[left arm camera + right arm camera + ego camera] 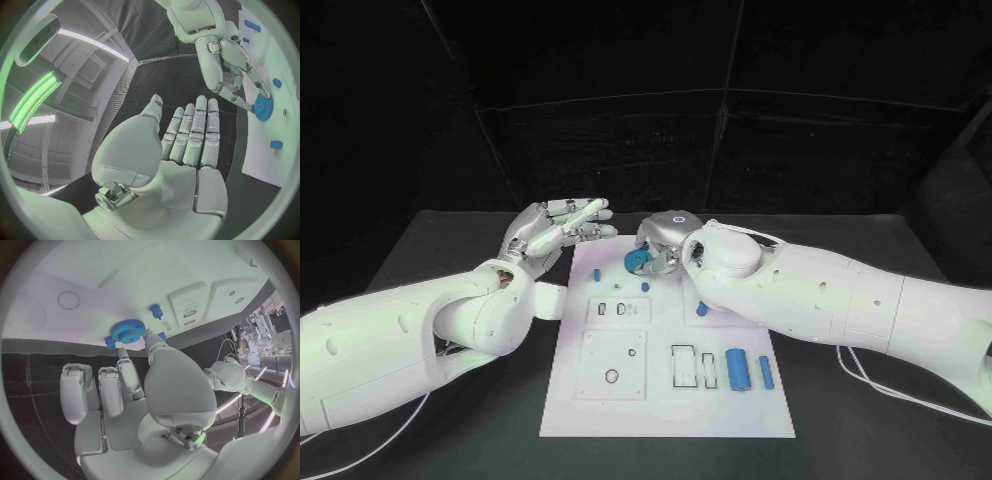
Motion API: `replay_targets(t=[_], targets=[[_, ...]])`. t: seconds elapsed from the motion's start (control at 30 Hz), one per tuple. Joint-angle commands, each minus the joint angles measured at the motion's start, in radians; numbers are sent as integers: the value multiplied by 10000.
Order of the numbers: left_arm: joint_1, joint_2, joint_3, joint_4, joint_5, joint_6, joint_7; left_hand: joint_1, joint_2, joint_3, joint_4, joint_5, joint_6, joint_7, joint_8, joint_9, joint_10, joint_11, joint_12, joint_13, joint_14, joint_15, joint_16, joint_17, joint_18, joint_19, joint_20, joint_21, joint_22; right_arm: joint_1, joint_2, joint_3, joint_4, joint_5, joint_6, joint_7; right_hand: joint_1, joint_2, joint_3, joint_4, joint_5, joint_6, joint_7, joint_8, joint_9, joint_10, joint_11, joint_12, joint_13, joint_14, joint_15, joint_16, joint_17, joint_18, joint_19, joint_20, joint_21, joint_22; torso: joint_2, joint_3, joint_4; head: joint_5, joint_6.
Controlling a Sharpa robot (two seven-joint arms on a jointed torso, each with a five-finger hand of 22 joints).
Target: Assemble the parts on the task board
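My right hand (664, 243) reaches over the far end of the white task board (675, 415) and pinches a blue gear (636, 262) between thumb and a fingertip. The right wrist view shows the gear (128, 331) close against the board (94, 270), with a small blue piece (110, 343) at its edge and a blue peg (155, 311) beyond. My left hand (560, 228) hovers left of the board's far end, fingers straight and apart, holding nothing. From the left wrist, that open palm (181, 150) faces the right hand (234, 65) and the gear (264, 106).
Small blue pegs (597, 272) (646, 284) (701, 309) lie on the board's far half. Two blue cylinders (737, 371) (766, 372) lie at the near right, beside rectangular slots (684, 366). A square plate with holes (613, 362) sits at the near left. Black table (459, 250) surrounds the board.
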Motion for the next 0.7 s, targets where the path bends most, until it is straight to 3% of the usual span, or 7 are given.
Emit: replay_targets(t=[0.03, 0.13, 0.37, 0.5, 0.63, 0.7], targets=[[16, 5, 9, 11, -52, 99, 34, 102, 33, 11, -63, 32, 77, 43, -33, -10, 40, 29, -44, -12, -62, -14, -68, 11, 142, 80, -11, -38, -15, 22, 7, 4, -3, 91, 172, 28, -232, 60, -111, 313, 153, 21, 9, -51, 27, -14, 36, -14, 17, 875, 59, 4, 1870, -141, 262, 62, 16, 1637, 1, -3, 16, -5, 1], [16, 1, 9, 10, -52, 92, 31, 102, 33, 11, -63, 32, 77, 43, -33, -10, 40, 29, -44, -12, -62, -14, -68, 11, 142, 80, -11, -38, -15, 23, 1, 4, -1, 193, 333, 40, -525, 203, -333, 679, 461, 170, -18, -24, 45, 17, 19, 29, 68, 878, 50, 11, 1885, -143, 272, 63, 21, 1651, 0, -2, 7, 2, 1], [16, 2, 9, 11, -52, 90, 28, 102, 33, 11, -63, 32, 77, 43, -33, -10, 40, 29, -44, -12, -62, -14, -68, 11, 142, 80, -11, -38, -15, 23, -52, 3, 19, 378, 338, 25, -863, 452, -790, 1148, 1309, 342, -64, -35, 41, 78, -21, 107, 168, 881, 15, 16, 1900, -146, 283, 30, 25, 1669, -1, 3, 5, -6, 21], [16, -9, 9, 4, -52, 98, 30, 102, 33, 11, -63, 32, 77, 43, -33, -10, 40, 29, -44, -12, -62, -14, -68, 11, 142, 80, -11, -38, -15, 22, -309, 4, 207, 477, -635, 88, -728, 624, -906, 1146, 1667, 417, -90, -37, 40, 172, -48, 205, 290, 885, -8, 23, 1918, -155, 314, 10, 40, 1708, -6, 5, 14, -19, 47], [16, -51, 9, -7, -52, 102, 32, 102, 33, 11, -63, 32, 77, 43, -33, -10, 40, 29, -44, -12, -62, -14, -68, 11, 142, 80, -11, -38, -15, 21, -980, 4, 723, 1094, -1837, 635, -318, 568, -966, 916, 1728, 301, -60, -118, 12, 195, -31, 227, 323, 883, -2, 20, 1910, -155, 313, 6, 39, 1707, -18, 10, -14, -28, 99], [16, -81, 9, -4, -52, 100, 34, 102, 33, 11, -63, 32, 77, 43, -33, -10, 40, 29, -44, -12, -62, -14, -68, 11, 142, 80, -11, -38, -15, 24, -1475, 4, 1064, 1702, -2116, 1121, -17, 576, -968, 748, 1626, 247, -41, -126, 12, 164, -17, 196, 296, 865, 11, -10, 1833, -133, 240, 16, 1, 1619, -34, 2, -36, -58, 131]])
